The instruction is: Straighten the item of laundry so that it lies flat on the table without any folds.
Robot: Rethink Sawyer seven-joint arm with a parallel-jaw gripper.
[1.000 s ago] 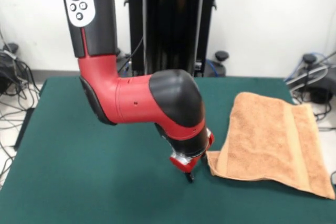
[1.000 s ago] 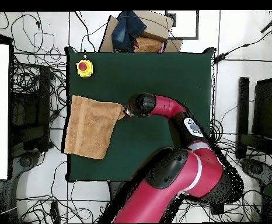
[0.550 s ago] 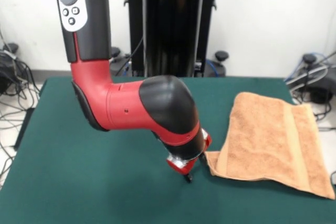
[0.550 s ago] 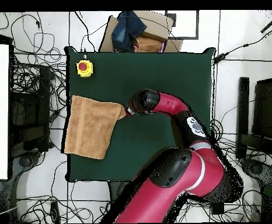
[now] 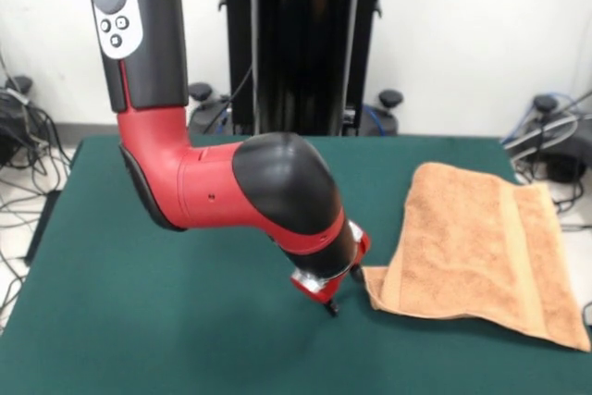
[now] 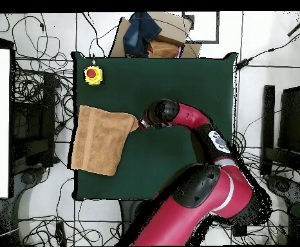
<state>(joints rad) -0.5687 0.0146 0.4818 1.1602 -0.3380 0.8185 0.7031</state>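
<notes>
Over the last second our arm has swung its upper links while the gripper (image 5: 331, 306) stayed low, just beside the towel (image 5: 481, 256) corner on the table (image 5: 139, 321), so nothing is flatter yet, and the gripper is open, holding nothing.

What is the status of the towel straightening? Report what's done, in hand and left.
Done: little. The towel lies at one side of the table, seemingly doubled, with one stripe band near its outer edge. In hand: the gripper is down at the towel's inner corner; it is open and does not grip the corner. Left: draw that corner out, unfold the layer and flatten the towel fully.
</notes>
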